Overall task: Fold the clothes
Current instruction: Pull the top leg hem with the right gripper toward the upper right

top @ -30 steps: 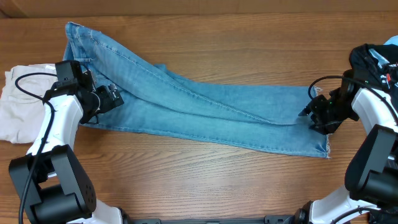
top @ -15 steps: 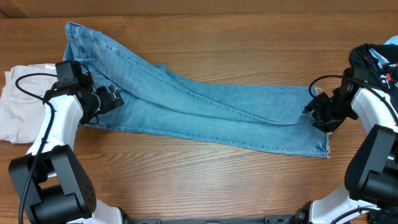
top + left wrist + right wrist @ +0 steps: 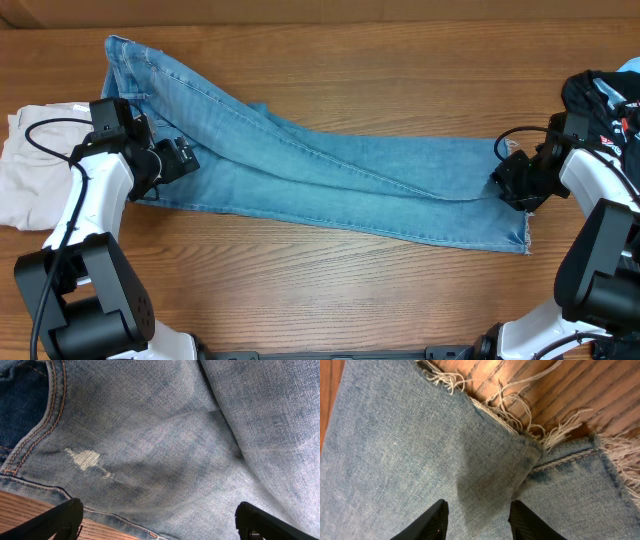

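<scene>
The light-blue jeans [image 3: 330,175] lie folded lengthwise across the table, waist at the upper left and frayed hems [image 3: 520,215] at the right. My left gripper [image 3: 178,158] hangs over the seat area near the lower edge. In the left wrist view its jaws [image 3: 160,525] are wide open above the denim [image 3: 165,435], which has a small worn patch [image 3: 85,458]. My right gripper [image 3: 507,185] is at the hem end. In the right wrist view its jaws [image 3: 477,522] are open just over the leg cloth [image 3: 400,460], behind the frayed hem [image 3: 520,420].
Cream-white trousers [image 3: 30,175] lie at the left edge beside the left arm. A black garment with white printing [image 3: 600,95] is heaped at the far right behind the right arm. Bare wooden table [image 3: 350,290] runs along the front.
The right gripper has shifted slightly at the hem end. The left arm and the jeans have not moved.
</scene>
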